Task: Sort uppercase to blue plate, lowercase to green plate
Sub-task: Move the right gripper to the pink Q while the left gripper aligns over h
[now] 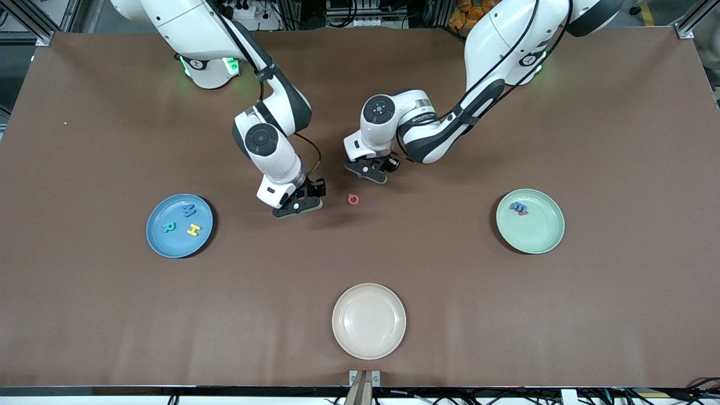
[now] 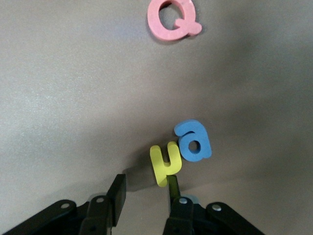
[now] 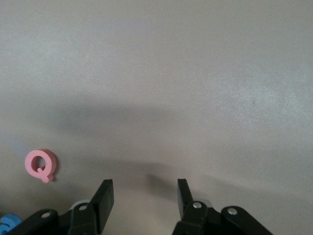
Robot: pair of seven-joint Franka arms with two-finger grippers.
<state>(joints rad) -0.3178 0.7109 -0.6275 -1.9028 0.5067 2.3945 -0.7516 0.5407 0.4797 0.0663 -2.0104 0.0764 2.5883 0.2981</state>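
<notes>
1. As the front view showed it, the red Q (image 1: 353,199) lay on the table (image 1: 506,315) between both grippers; M, R and H sat in the blue plate (image 1: 163,242); the green plate (image 1: 540,236) held two letters.
2. Left wrist view: the left gripper (image 2: 146,188) stood partly open, one finger touching the yellow n (image 2: 165,165) beside the blue a (image 2: 193,142); nothing was held; light, soft foam, probably best pinched across its edges.
3. Right wrist view: the right gripper (image 3: 144,193) stood half open, empty, over bare table.
</notes>
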